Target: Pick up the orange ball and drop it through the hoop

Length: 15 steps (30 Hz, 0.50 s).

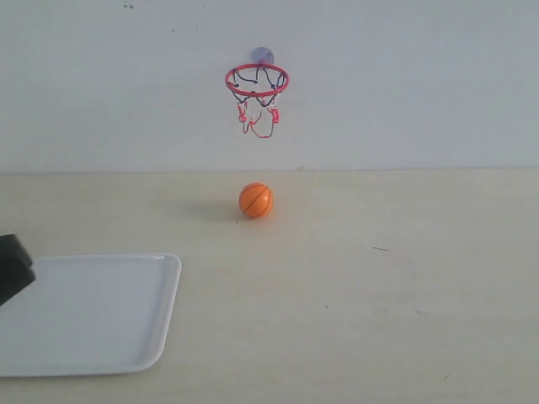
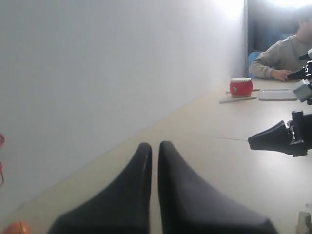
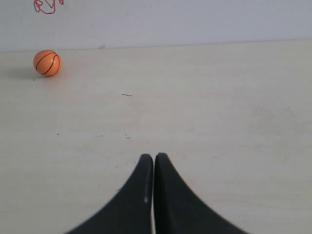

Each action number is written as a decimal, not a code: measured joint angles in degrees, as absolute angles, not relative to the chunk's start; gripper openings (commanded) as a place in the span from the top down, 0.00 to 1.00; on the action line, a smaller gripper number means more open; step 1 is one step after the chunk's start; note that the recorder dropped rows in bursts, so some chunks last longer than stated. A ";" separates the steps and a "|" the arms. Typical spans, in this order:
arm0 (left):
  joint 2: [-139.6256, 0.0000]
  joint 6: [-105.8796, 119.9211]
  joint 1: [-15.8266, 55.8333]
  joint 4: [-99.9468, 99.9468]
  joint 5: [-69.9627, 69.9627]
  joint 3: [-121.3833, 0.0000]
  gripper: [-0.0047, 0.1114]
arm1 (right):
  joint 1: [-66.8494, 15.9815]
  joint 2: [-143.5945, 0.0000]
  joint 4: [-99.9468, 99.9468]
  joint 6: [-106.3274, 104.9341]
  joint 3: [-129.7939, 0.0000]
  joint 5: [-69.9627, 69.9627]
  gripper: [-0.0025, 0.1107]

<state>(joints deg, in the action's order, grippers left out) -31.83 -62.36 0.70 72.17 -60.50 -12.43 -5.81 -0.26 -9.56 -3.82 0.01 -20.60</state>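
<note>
The orange ball [image 1: 255, 200] rests on the beige table near the back wall, right below the hoop [image 1: 257, 80], whose red ring and string net hang from a suction cup on the wall. The right wrist view shows the ball [image 3: 47, 63] far off, with a bit of the net [image 3: 47, 6] above it. My right gripper [image 3: 154, 157] is shut and empty, well short of the ball. My left gripper [image 2: 155, 145] is shut and empty too; the ball [image 2: 16, 228] peeks in at that view's corner. In the exterior view only a black piece of the left arm [image 1: 13, 265] shows.
A white tray [image 1: 126, 286] lies at the front left of the table. In the left wrist view, the other arm's black gripper [image 2: 280, 138] reaches in from the side; further off are a red drum [image 2: 241, 87], another tray [image 2: 277, 94] and a seated person [image 2: 287, 53].
</note>
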 measured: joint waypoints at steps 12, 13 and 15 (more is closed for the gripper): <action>-13.27 -58.83 0.70 72.17 -56.09 -12.43 0.92 | -5.81 -0.26 -9.56 -3.82 0.01 -20.60 0.98; -12.72 -58.83 0.70 72.17 -54.57 -12.43 0.92 | -5.81 -0.26 -9.56 -3.82 0.01 -20.60 0.98; -12.41 -58.73 0.84 72.17 -52.39 -12.43 0.92 | -5.81 -0.26 -9.56 -3.82 0.01 -20.60 0.98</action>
